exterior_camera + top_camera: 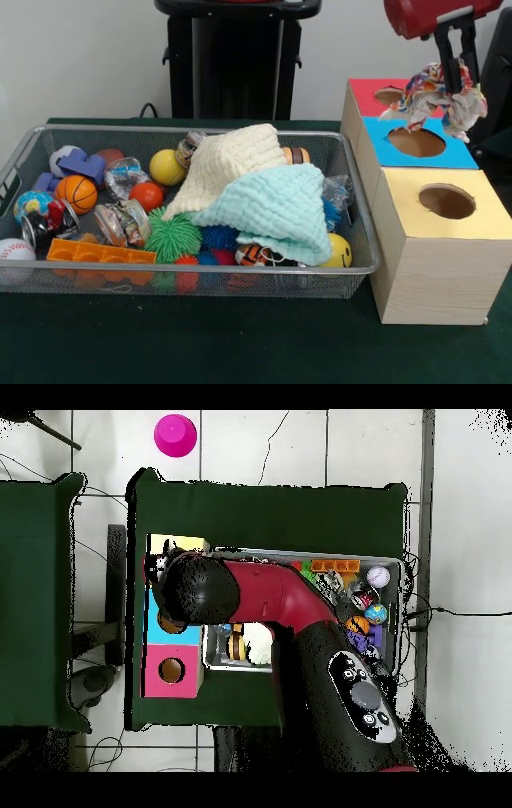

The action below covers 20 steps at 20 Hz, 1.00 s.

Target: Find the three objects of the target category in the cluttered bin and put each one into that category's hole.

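Nearest, the wire bin (352, 264) lies heaped with balls and two cloths, the yellow hole (446, 201) beside it. Higher up, the gripper (454, 76) hangs over the yellow hole, clamped on a crumpled patterned cloth (436, 100) — the delivery step, I judge. Next comes lowering and letting go; the cloth droops wider than the hole, though open room surrounds the box (436, 272).
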Each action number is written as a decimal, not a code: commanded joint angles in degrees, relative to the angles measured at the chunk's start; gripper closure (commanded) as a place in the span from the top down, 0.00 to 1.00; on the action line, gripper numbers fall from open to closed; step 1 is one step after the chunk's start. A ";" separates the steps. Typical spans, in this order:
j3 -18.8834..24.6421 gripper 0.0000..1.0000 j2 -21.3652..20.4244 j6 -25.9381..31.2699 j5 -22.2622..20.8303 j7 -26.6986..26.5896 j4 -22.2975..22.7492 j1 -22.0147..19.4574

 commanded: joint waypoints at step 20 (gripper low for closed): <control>-3.84 0.00 9.33 -25.10 3.48 15.22 4.58 1.65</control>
